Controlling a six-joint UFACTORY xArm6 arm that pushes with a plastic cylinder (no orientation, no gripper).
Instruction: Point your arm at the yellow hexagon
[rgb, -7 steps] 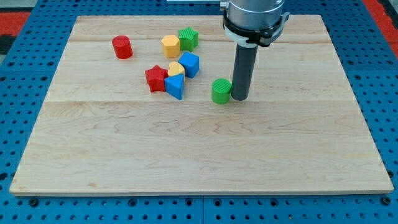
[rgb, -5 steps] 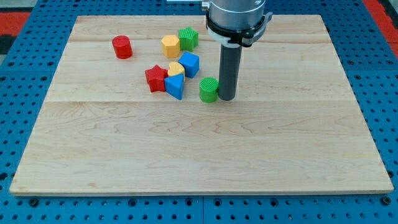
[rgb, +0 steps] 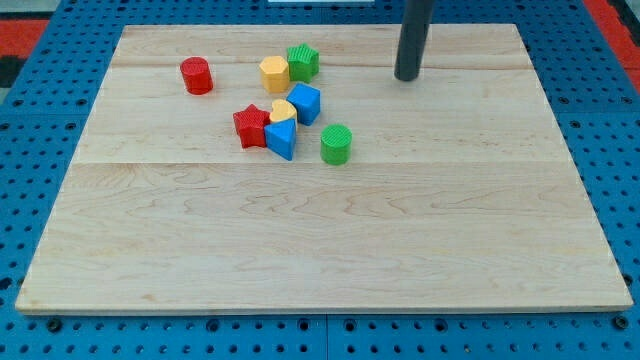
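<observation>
The tip (rgb: 406, 77) stands on the board (rgb: 320, 240) near the view's top, right of centre, well apart from every block; the arm carries no pincer, only the dark rod, so there is nothing to open or close. The yellow hexagon (rgb: 274, 74) sits left of the tip, touching the green block (rgb: 303, 62) at its right, whose shape may be a star, though the view is too coarse to be sure. Below them cluster a blue cube (rgb: 304, 103), a small yellow block (rgb: 283, 108), a red star (rgb: 251, 127) and a blue block (rgb: 282, 138). A green cylinder (rgb: 337, 144) stands alone just right of that cluster. A red cylinder (rgb: 197, 76) sits well to the left.
</observation>
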